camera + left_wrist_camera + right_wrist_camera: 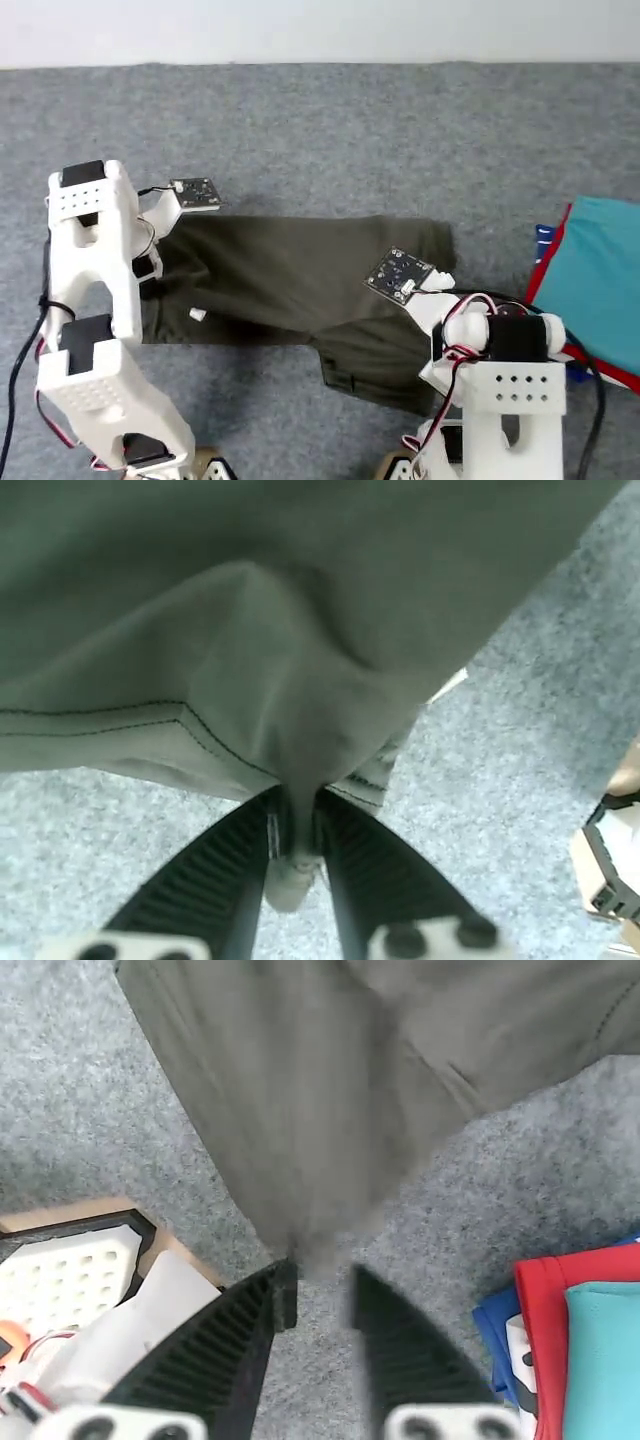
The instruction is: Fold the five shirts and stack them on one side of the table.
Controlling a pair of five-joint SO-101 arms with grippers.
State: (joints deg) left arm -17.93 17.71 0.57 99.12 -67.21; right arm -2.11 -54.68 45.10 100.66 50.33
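Observation:
An olive shirt (290, 275) lies partly folded across the middle of the grey table. My left gripper (297, 825) is shut on a pinched fold of the olive shirt (300, 630) at its left end, and the cloth is lifted off the surface there. My right gripper (322, 1285) is open at the right-hand part of the olive shirt (300, 1110). A drooping tip of cloth hangs just at its fingertips, and grey table shows between the fingers. A stack of folded shirts (600, 280) with a teal one on top lies at the table's right edge.
The stack's teal (605, 1360), red (545, 1290) and blue (495, 1330) layers lie close beside my right gripper. The arm bases stand at the front edge (120, 400), (505, 400). Bare grey felt (350, 130) stretches behind the shirt to the wall.

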